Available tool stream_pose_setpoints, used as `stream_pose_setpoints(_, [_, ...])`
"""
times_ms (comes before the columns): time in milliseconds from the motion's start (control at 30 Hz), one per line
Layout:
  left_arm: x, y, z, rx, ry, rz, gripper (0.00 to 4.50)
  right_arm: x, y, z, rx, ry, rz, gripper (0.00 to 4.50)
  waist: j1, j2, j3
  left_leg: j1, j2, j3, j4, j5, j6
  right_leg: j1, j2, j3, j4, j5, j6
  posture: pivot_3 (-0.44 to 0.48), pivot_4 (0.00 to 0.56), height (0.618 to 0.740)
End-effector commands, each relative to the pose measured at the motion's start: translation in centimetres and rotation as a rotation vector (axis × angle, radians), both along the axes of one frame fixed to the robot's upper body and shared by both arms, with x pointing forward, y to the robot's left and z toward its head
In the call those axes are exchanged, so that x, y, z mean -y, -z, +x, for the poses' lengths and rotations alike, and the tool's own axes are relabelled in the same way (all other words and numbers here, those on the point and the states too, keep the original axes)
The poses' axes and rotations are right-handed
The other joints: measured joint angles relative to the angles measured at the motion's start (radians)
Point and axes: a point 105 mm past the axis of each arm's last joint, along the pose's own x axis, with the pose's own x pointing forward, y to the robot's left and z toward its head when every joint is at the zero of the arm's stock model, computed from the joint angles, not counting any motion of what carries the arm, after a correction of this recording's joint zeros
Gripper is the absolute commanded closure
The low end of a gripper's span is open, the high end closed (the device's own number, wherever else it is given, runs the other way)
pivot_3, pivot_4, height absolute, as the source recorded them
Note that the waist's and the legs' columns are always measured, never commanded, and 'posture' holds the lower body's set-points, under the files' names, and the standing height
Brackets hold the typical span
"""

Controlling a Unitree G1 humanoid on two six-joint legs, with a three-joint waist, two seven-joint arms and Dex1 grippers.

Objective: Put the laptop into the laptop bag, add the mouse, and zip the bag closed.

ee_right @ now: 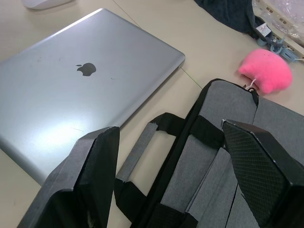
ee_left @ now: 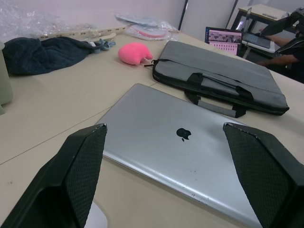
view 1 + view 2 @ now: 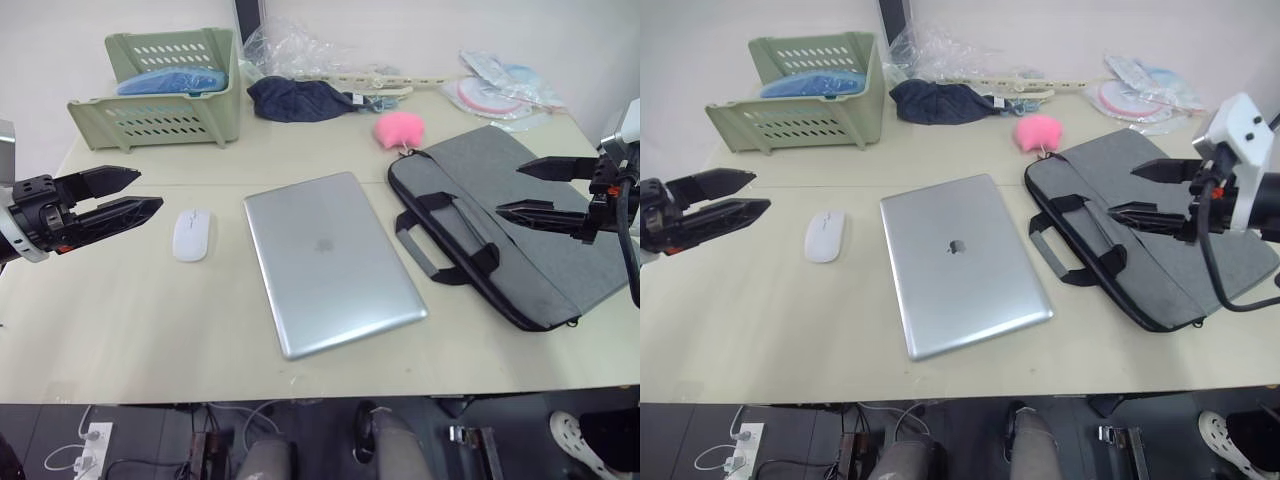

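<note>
So the laptop (image 3: 331, 259) is lying closed and flat in the middle of the table (image 3: 120, 330), with the mouse (image 3: 191, 234) just off its left side and the laptop bag (image 3: 510, 222) lying flat to its right, pink pompom (image 3: 400, 129) at the bag's far corner; nothing's in the bag. Left gripper (image 3: 140, 192) hovers left of the mouse, fingers spread, holding nothing; right gripper (image 3: 510, 188) hangs over the bag, also spread and empty.

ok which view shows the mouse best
The left eye view: the whole mouse lies unobstructed on the table, left of the laptop. The right eye view shows it equally whole; the right wrist view catches just an edge.
</note>
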Motion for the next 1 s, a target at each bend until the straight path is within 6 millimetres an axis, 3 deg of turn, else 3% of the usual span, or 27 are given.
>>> stream_pose_setpoints(33, [-0.7,0.1,0.2,0.047,-0.028,0.016,0.28,0.0,-1.6,-0.5,0.074,0.002,-0.006,0.73,0.000,0.000,0.000,0.000,0.000,0.000,0.000,0.000,0.000,0.000,0.000,0.000,0.000,0.000,0.000,0.000,0.150,0.740])
stream_pose_setpoints(467, [-2.1,1.1,-0.1,0.033,-0.039,-0.029,0.28,-0.6,-1.9,0.3,0.101,-0.005,0.005,0.73,-0.001,0.000,0.000,0.001,0.000,0.001,0.000,0.000,0.000,0.000,0.000,0.000,0.000,0.000,0.000,0.000,0.150,0.740])
stream_pose_setpoints(567, [-2.0,2.1,-0.5,-0.012,-0.019,-0.060,0.28,-1.0,-2.1,0.4,0.110,-0.014,0.018,0.73,-0.001,0.000,0.000,0.001,0.000,0.001,0.000,0.000,0.000,0.000,0.000,0.000,0.000,0.000,0.000,0.000,0.150,0.740])
stream_pose_setpoints(700, [-1.5,3.4,-0.7,-0.063,0.005,-0.112,0.28,-1.4,-2.4,0.7,0.133,-0.010,0.048,1.79,-0.001,0.000,0.000,0.001,0.000,0.001,0.000,0.000,0.000,0.000,0.000,0.000,0.000,0.000,0.000,0.000,0.150,0.740])
stream_pose_setpoints(867, [-0.9,4.5,-0.4,-0.101,0.003,-0.158,0.28,-2.2,-2.4,0.9,0.139,-0.007,0.107,4.22,0.000,0.000,0.000,0.001,0.000,0.001,0.000,0.000,0.000,0.000,0.000,0.000,0.001,0.000,0.000,0.000,0.150,0.740])
stream_pose_setpoints(900, [-0.7,4.8,-0.1,-0.111,-0.006,-0.176,0.28,-2.6,-2.1,0.9,0.133,-0.010,0.121,4.43,0.000,0.000,0.000,0.001,0.000,0.001,0.000,0.000,0.000,0.000,0.000,0.000,0.001,0.000,0.000,0.000,0.150,0.740])
stream_pose_setpoints(1000, [0.1,5.7,0.3,-0.155,-0.001,-0.212,0.28,-3.7,-0.9,1.1,0.106,-0.013,0.162,4.43,0.000,0.001,0.000,0.001,0.000,0.001,0.000,0.000,0.000,0.000,0.000,0.000,0.001,0.000,0.000,0.000,0.150,0.740])
